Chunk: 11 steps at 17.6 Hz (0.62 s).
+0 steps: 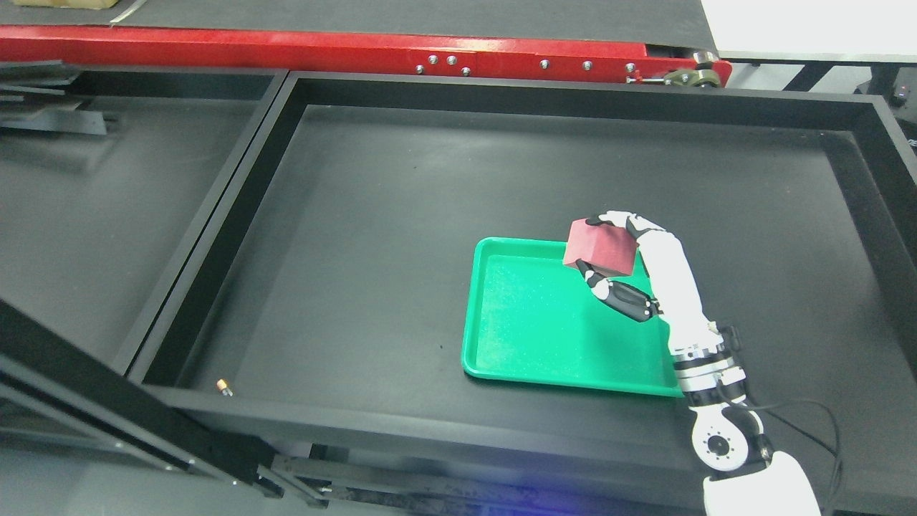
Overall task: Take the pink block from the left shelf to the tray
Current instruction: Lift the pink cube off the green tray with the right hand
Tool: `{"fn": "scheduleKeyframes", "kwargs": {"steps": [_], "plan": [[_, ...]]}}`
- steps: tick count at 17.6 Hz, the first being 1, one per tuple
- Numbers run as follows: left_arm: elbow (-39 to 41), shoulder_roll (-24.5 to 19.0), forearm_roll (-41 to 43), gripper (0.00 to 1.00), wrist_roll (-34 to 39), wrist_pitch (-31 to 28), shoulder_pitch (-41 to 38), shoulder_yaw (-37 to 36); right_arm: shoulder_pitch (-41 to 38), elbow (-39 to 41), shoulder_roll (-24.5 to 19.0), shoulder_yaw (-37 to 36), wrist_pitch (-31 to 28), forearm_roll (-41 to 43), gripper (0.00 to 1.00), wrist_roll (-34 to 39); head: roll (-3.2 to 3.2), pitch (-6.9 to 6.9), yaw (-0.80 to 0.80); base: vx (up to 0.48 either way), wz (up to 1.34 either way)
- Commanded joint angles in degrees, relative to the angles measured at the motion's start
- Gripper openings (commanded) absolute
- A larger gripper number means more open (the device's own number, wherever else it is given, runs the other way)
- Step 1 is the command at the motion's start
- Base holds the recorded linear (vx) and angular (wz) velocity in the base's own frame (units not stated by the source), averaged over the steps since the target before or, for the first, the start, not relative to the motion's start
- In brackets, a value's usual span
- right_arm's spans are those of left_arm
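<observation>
Green plastic tray (pixel 530 322) lies flat on the dark floor of a large black bin (pixel 372 236), right of the bin's centre, long side running left to right. Tray interior bare.

Right hand (pixel 630 269), white with black joints, comes in from the lower right corner; forearm crosses the tray's near right corner. Fingers wrapped around a pink block (pixel 600 249), more a dusty red-pink in this light. Upper fingers hook over the block's top far edge, thumb and lower fingers press in from beneath. Grip closed on it.

Block is held over the tray's far right corner, tilted, one flat face turned toward the camera. It appears lifted clear of the tray surface, though contact at the far rim cannot be ruled out from this angle.

Second black bin (pixel 107 186) sits just to the left, sharing a wall with the first. Red metal beam (pixel 322 50) with bolts runs along behind both. Small tan object (pixel 224 388), too small to identify, rests near the first bin's front left corner.

Left arm out of view.
</observation>
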<state>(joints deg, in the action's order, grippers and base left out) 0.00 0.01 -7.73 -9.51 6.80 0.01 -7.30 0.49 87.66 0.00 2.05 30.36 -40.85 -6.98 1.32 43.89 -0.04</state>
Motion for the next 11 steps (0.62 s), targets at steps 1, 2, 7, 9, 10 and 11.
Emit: {"fn": "scheduleKeyframes", "kwargs": {"steps": [1, 2, 7, 9, 10, 11], "plan": [[1.0, -1.0, 0.0, 1.00, 0.0, 0.0, -1.2, 0.0, -0.8, 1.7, 1.0, -3.6, 0.7, 2.5, 0.05, -0.6, 0.00, 0.00, 0.00, -0.126, 0.15], [1.0, -1.0, 0.0, 1.00, 0.0, 0.0, -1.2, 0.0, -0.9, 1.8, 1.0, -3.6, 0.7, 2.5, 0.05, -0.6, 0.00, 0.00, 0.00, -0.171, 0.20], [1.0, -1.0, 0.0, 1.00, 0.0, 0.0, -1.2, 0.0, -0.8, 1.8, 1.0, -3.6, 0.7, 2.6, 0.05, -0.6, 0.00, 0.00, 0.00, -0.187, 0.27], [1.0, -1.0, 0.0, 1.00, 0.0, 0.0, -1.2, 0.0, -0.9, 1.8, 1.0, -3.6, 0.7, 2.6, 0.05, -0.6, 0.00, 0.00, 0.00, -0.191, 0.39], [1.0, -1.0, 0.0, 1.00, 0.0, 0.0, -1.2, 0.0, -0.9, 1.8, 1.0, -3.6, 0.7, 2.6, 0.05, -0.6, 0.00, 0.00, 0.00, -0.181, 0.42], [1.0, -1.0, 0.0, 1.00, 0.0, 0.0, -1.2, 0.0, -0.9, 1.8, 1.0, -3.6, 0.7, 2.7, 0.05, -0.7, 0.00, 0.00, 0.00, -0.139, 0.52]]}}
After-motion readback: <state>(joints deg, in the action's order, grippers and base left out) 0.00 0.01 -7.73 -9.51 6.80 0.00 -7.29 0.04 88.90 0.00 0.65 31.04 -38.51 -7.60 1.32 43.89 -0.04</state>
